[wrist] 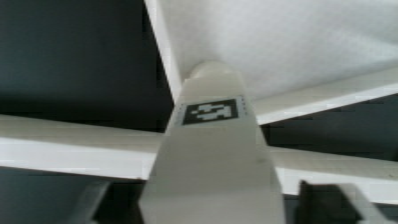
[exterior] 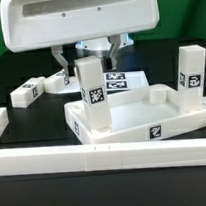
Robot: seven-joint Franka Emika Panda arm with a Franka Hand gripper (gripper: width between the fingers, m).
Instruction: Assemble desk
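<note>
Exterior view: leg inside end effector

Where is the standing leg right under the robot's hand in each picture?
Exterior view: the leg block stands upright a little to the exterior view's left of centre, under the gripper, at a tabletop corner.
Wrist view: the leg block fills the middle, seen from above.
Shared landmark: the square tag on that leg, with the white tabletop next to it.
</note>
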